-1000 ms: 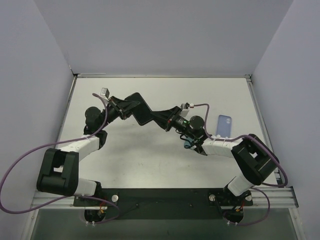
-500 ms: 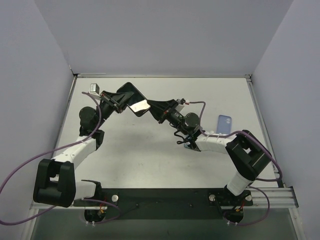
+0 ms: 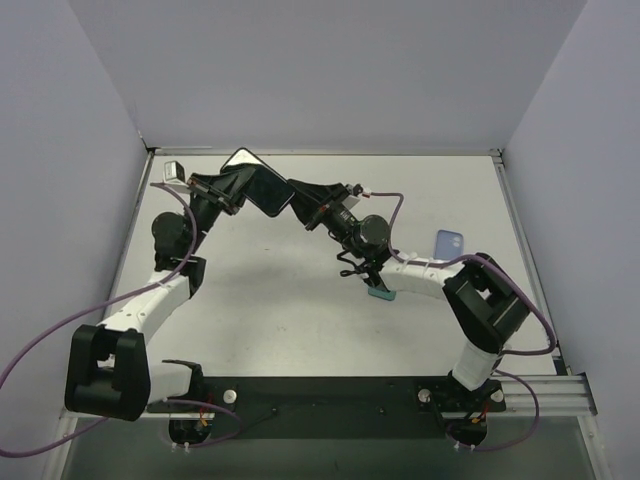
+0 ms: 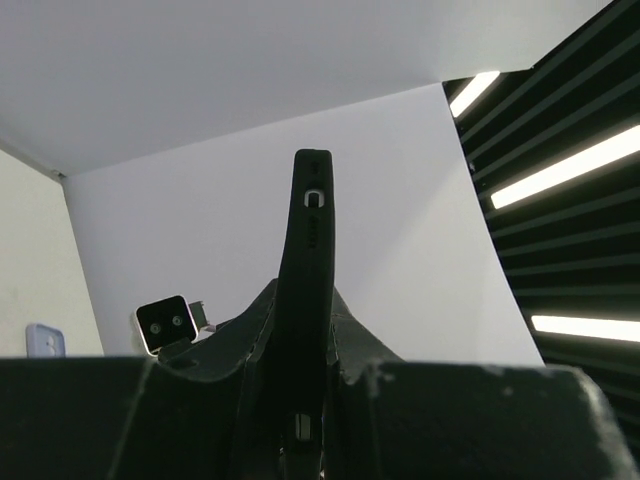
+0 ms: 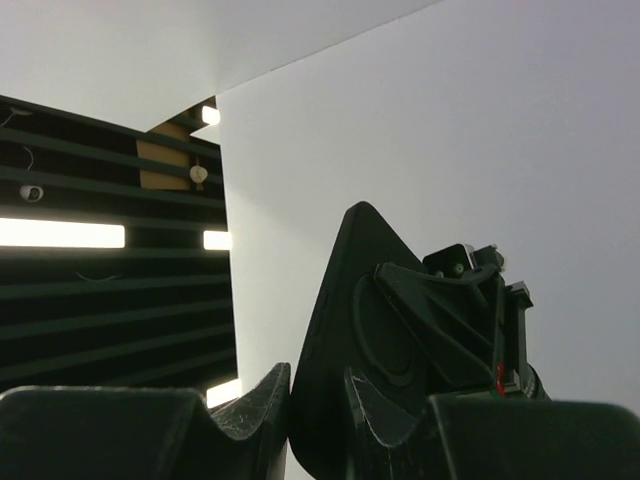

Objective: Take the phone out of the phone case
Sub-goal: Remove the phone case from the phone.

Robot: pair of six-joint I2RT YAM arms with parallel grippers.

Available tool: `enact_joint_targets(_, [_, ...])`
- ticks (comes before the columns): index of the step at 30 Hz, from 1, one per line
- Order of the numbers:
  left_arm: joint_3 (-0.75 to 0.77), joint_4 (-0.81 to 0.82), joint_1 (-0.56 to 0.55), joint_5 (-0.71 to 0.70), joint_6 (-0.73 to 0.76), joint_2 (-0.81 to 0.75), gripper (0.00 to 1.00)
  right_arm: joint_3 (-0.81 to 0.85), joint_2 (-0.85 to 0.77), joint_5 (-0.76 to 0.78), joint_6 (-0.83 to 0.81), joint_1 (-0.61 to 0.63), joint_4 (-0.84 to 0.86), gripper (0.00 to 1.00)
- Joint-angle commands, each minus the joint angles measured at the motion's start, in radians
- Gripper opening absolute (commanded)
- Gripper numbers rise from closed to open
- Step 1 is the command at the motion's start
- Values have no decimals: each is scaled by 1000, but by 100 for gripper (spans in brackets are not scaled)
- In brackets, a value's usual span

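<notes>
I hold the black phone case [image 3: 262,184] in the air over the far left of the table [image 3: 290,310] — left gripper [image 3: 232,188] clamped on one end, right gripper [image 3: 300,196] pinching the opposite edge. A light-blue phone-shaped slab [image 3: 450,250] lies flat at the right.

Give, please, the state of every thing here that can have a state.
black phone case, held off the table, tilted, gripped at both ends; the phone is in it, screen visible.
left claw, shut on the black phone case.
right claw, shut on the black phone case.
blue phone-like item, lying flat on the table, untouched.
</notes>
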Motion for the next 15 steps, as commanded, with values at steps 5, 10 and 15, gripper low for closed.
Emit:
enact_joint_targets(5, [115, 319, -43, -35, -218, -102, 0, 103, 79, 25, 125, 59, 210, 0])
enact_joint_targets(10, [138, 346, -42, -63, -245, -90, 0, 138, 99, 26, 119, 67, 210, 0])
enact_joint_targets(15, [156, 351, -43, -86, -270, -85, 0, 158, 119, 42, 122, 76, 210, 0])
